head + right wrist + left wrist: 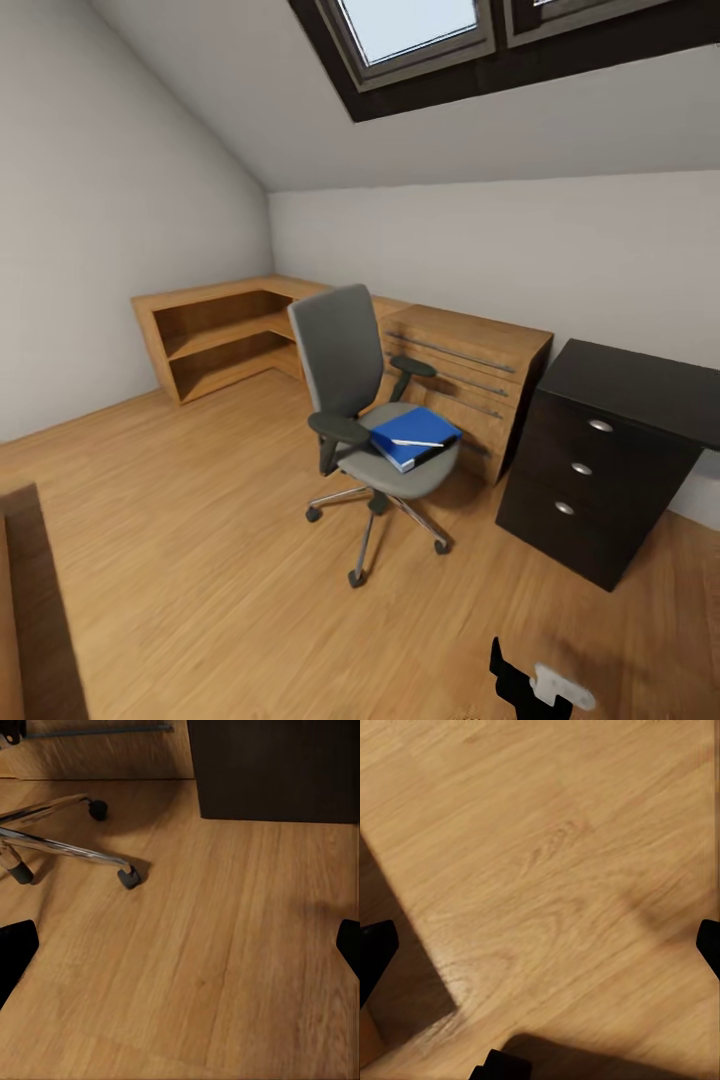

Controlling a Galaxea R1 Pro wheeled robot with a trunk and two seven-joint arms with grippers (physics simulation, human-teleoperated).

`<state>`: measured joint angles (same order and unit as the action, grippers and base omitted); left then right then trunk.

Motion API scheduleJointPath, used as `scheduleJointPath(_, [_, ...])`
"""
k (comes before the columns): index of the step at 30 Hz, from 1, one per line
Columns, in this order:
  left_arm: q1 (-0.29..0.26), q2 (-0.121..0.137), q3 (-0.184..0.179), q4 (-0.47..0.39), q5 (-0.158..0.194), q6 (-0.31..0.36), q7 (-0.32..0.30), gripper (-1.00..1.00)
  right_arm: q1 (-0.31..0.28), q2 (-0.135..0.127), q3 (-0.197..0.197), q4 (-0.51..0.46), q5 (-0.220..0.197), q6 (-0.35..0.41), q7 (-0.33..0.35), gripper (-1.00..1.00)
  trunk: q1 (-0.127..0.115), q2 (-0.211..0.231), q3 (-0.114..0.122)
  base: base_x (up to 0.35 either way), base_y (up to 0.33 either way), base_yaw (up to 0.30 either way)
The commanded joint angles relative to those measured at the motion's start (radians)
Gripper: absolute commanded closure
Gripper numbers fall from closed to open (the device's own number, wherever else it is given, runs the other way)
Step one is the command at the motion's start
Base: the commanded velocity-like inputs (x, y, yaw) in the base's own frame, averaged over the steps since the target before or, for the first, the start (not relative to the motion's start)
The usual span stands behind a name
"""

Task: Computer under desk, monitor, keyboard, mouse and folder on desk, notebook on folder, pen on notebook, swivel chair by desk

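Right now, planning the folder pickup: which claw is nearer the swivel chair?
Right. The right claw hovers over floor just short of the swivel chair wheels; the left claw faces bare floor.

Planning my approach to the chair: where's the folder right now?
In the head view, the blue folder lies on the swivel chair seat, a pen on top, just left of the black drawer cabinet.
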<state>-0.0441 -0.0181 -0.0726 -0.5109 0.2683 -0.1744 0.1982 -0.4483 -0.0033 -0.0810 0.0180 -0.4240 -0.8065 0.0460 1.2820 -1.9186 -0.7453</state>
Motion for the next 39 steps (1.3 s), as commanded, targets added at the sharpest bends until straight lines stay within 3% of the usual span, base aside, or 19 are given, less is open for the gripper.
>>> scheduleJointPath(1, [0.000, 0.001, -0.008, 0.000, 0.009, -0.005, 0.007, -1.00, -0.001, 0.000, -0.008, 0.002, 0.002, -0.003, 0.005, -1.00, 0.000, 0.000, -0.001, 0.000, 0.000, -0.202])
scheduleJointPath(39, [0.000, 0.001, -0.009, 0.016, 0.009, -0.004, 0.007, -1.00, 0.001, 0.002, -0.008, 0.003, 0.004, -0.002, 0.008, -1.00, 0.000, 0.000, 0.000, 0.000, 0.013, -0.258])
